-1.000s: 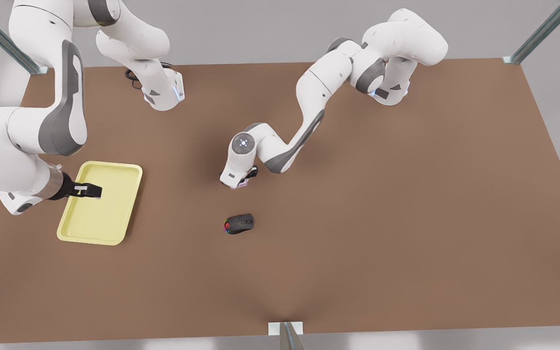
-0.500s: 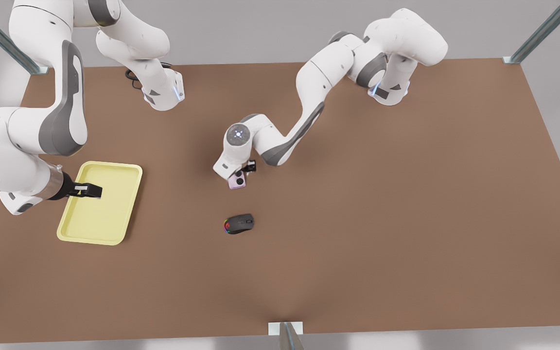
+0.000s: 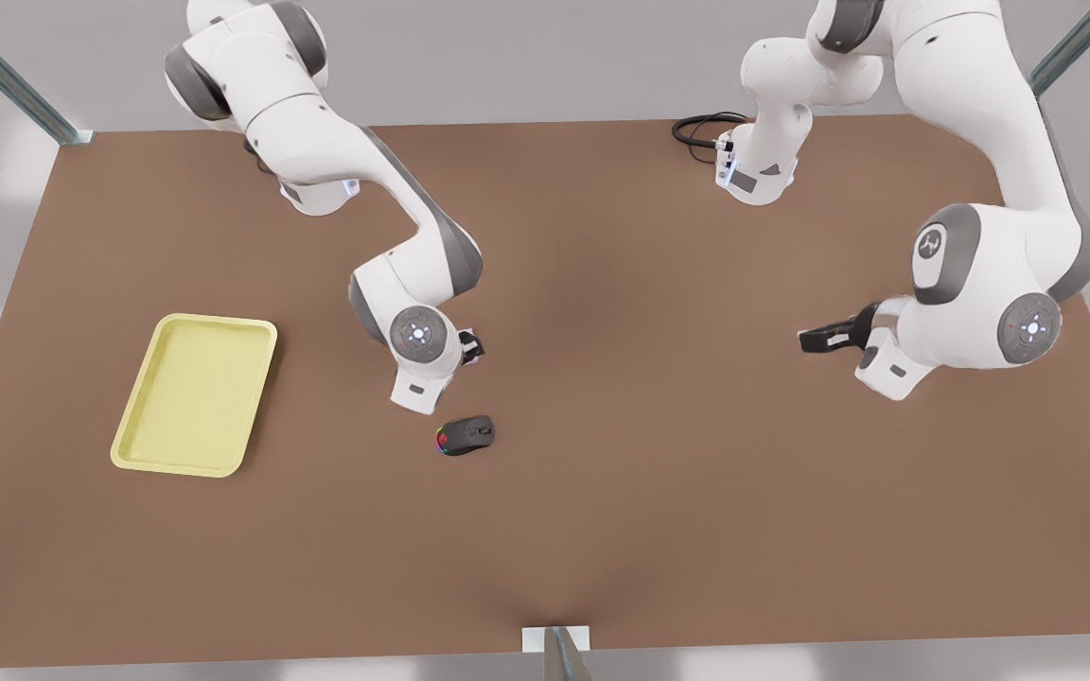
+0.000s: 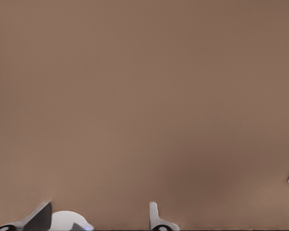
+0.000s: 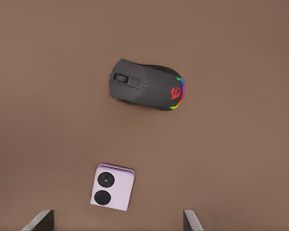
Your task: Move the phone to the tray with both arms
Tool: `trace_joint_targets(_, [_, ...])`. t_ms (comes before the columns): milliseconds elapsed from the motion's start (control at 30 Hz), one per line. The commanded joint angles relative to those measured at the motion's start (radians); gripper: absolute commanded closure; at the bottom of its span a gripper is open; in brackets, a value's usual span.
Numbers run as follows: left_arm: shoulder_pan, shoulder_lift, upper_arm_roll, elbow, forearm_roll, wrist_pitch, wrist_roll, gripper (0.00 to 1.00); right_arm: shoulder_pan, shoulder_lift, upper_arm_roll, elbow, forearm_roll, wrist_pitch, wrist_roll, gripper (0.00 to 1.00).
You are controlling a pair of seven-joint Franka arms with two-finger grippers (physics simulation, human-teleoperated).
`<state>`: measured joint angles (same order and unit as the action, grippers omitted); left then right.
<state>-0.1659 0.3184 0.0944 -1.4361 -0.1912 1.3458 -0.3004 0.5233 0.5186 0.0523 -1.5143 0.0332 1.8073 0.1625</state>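
Both grippers are holding their fingers (image 5: 41, 220) apart. Right gripper (image 3: 471, 348) is hovering over the phone (image 5: 112, 186) near the mouse (image 5: 144, 90); left gripper (image 3: 815, 339) is waiting well away from the mouse

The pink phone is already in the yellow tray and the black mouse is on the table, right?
No. The phone lies on the table near the mouse, not in the tray; the right wrist view shows it under the open right gripper. The mouse is on the table. The left gripper waits at the front view's right.
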Motion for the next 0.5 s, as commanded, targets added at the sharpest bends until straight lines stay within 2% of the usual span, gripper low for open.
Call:
trace_joint_targets(0, [-0.001, 0.011, -0.004, -0.033, -0.010, 0.095, 0.679, 0.00, 0.018, 0.000, 0.000, -0.021, -0.001, 0.064, 0.506, 0.00])
trace_joint_targets(133, [-0.004, 0.024, -0.012, -0.033, -0.008, 0.134, 0.678, 0.00, 0.027, -0.009, -0.002, -0.138, 0.001, 0.086, 0.621, 0.00])
trace_joint_targets(267, [-0.004, 0.036, -0.012, -0.033, -0.007, 0.138, 0.681, 0.00, 0.044, -0.009, 0.000, -0.339, -0.007, 0.397, 0.605, 0.00])
trace_joint_targets(367, [-0.004, 0.036, -0.012, -0.033, -0.007, 0.139, 0.681, 0.00, 0.027, 0.021, 0.004, -0.363, 0.010, 0.504, 0.519, 0.00])
trace_joint_targets(433, [-0.004, 0.037, -0.012, -0.033, -0.008, 0.139, 0.681, 0.00, 0.015, 0.020, 0.003, -0.380, 0.154, 0.544, 0.352, 0.00])
trace_joint_targets(467, [-0.004, 0.037, -0.012, -0.033, -0.007, 0.139, 0.681, 0.00, 0.021, 0.021, 0.003, -0.376, 0.154, 0.550, 0.341, 0.00])
